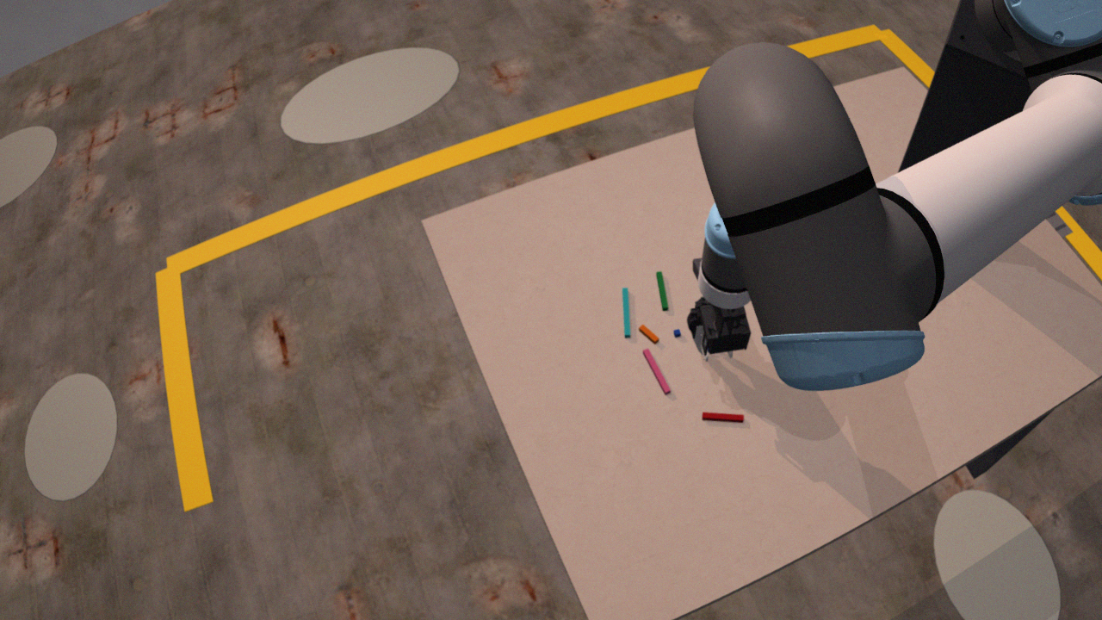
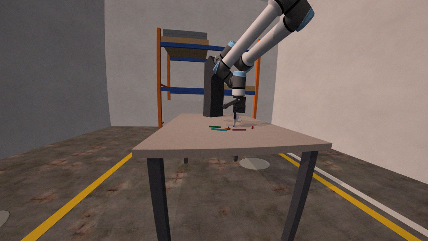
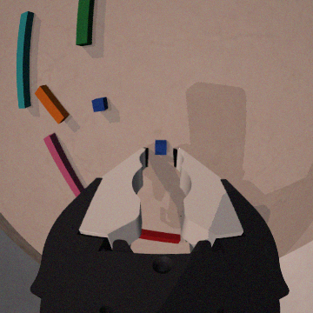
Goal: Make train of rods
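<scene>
My gripper [image 1: 718, 356] [image 2: 234, 126] [image 3: 161, 149] is low over the table, its jaws slightly open. A blue rod [image 3: 161, 147] shows between and just beyond the fingertips, with a gap on each side; the top view does not show it. A second blue rod [image 1: 677, 332] [image 3: 99, 104] lies apart, left of the gripper. The orange rod [image 1: 648, 333] [image 3: 50, 104] lies diagonally between the turquoise rod [image 1: 626, 312] [image 3: 23, 61] and the pink rod [image 1: 656, 371] [image 2: 239, 129]. The green rod [image 1: 661, 290] [image 3: 83, 23] and the red rod [image 1: 722, 417] [image 3: 160, 236] lie separately.
The rods lie on a pale table [image 1: 539, 385] [image 2: 227, 142]. The arm's large dark elbow [image 1: 801, 207] hides part of the table in the top view. A dark pedestal [image 2: 213, 89] stands at the table's far end, with a shelf rack [image 2: 159, 74] behind.
</scene>
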You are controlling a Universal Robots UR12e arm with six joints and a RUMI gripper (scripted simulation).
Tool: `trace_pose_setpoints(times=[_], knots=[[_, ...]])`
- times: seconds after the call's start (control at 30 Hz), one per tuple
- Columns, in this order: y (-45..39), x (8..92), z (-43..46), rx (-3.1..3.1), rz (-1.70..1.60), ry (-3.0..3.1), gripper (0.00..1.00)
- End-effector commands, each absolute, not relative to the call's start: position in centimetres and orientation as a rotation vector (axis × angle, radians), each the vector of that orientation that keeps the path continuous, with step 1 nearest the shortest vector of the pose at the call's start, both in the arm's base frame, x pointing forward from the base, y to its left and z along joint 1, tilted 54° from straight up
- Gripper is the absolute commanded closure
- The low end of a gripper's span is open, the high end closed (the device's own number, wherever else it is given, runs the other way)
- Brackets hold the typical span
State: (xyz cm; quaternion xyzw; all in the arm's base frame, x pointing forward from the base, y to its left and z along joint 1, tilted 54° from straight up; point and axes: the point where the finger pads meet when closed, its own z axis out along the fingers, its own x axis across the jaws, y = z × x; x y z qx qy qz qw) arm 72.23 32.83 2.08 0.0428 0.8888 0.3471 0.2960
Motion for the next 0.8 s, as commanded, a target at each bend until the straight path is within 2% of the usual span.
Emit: trace_pose_setpoints(times=[0.0, 0.07, 0.1, 0.77], knots=[[32.82, 72.23, 2.11, 0.114, 0.923, 2.364, 0.86], [32.82, 72.23, 2.11, 0.114, 0.923, 2.364, 0.86], [32.82, 72.23, 2.11, 0.114, 0.923, 2.364, 1.00], [32.82, 72.23, 2.11, 0.114, 0.923, 2.364, 1.00]])
